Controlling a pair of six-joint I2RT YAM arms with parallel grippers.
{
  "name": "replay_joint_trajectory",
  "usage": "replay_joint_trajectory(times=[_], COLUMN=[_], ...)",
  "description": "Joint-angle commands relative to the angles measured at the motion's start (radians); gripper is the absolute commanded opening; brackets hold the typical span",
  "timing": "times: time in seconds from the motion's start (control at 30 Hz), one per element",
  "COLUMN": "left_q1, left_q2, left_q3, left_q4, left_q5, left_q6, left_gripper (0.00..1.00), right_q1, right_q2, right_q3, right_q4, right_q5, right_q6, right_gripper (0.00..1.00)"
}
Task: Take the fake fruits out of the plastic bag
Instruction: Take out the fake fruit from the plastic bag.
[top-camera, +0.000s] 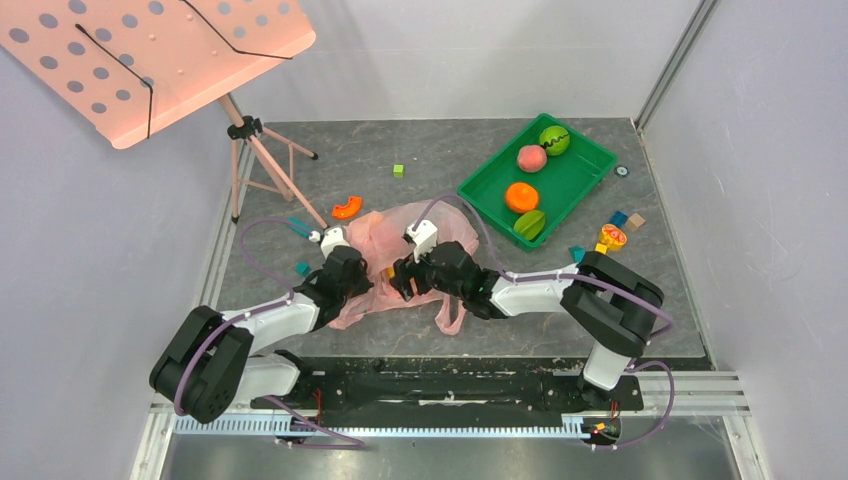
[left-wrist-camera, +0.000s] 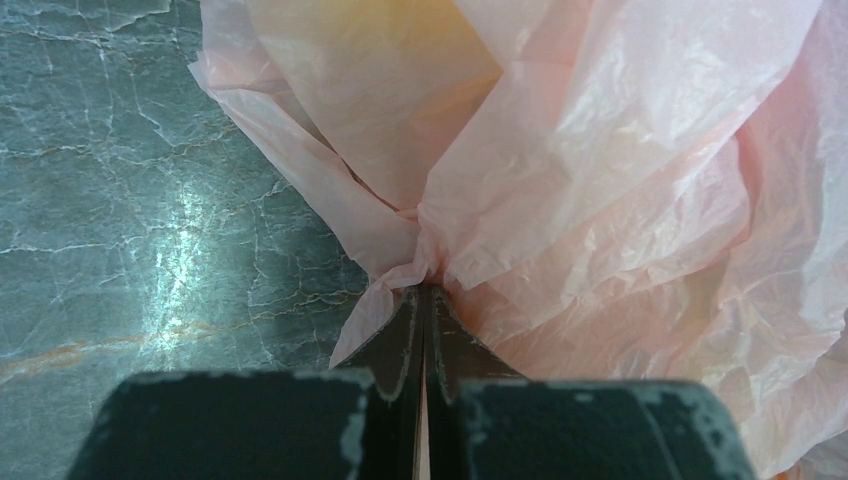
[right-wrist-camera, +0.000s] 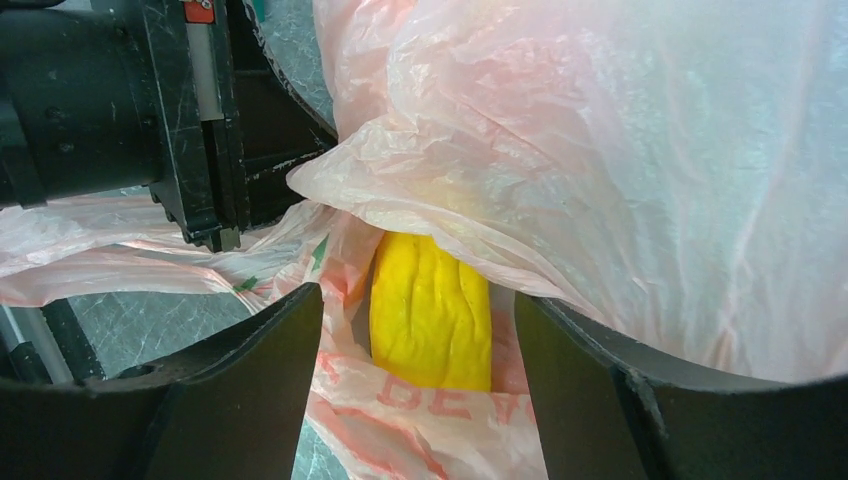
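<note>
- The plastic bag (top-camera: 445, 225) lies crumpled on the grey table (top-camera: 420, 150), near the green tray (top-camera: 578, 178).
- The left gripper (left-wrist-camera: 424, 292) is clenched on a bunched fold at the bag's edge.
- The right gripper (right-wrist-camera: 417, 297) has its fingers spread wide at the bag's mouth.
- A yellow fruit (right-wrist-camera: 432, 325) lies between them, on the printed film and under an overhanging fold.

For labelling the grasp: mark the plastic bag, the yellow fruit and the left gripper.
plastic bag (left-wrist-camera: 600, 150), left wrist view, crinkled side wall.
yellow fruit (right-wrist-camera: 432, 310), right wrist view, middle of its ridged exposed face.
left gripper (left-wrist-camera: 425, 292), left wrist view, closed fingertips pinching the bag's bunched film.
</note>
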Motion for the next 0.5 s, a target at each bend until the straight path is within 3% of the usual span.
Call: replay_joint_trajectory(times=[0.0, 0.17, 0.47], left_q1=[-0.006, -0.006, -0.006], left_q2=[-0.004, -0.005, 0.003], left_q3=[-0.013, -0.012, -0.001], left_q4=[-0.003, -0.003, -0.004], left_q5=[0.014, 0.013, 0.019], left_q6=[-0.008, -0.007, -0.004], left_gripper=[0.02, 0.02, 0.02], right_q1=[0.005, 0.004, -0.013], right_q2=[-0.056, -0.047, 0.059], right_q3=[-0.027, -0.021, 0.075], right_q4=[0.001, -0.002, -0.039], right_q5=[0.053, 0.085, 0.008], right_q6=[-0.025, -0.022, -0.006], right_gripper=[0.74, 0.76, 0.71])
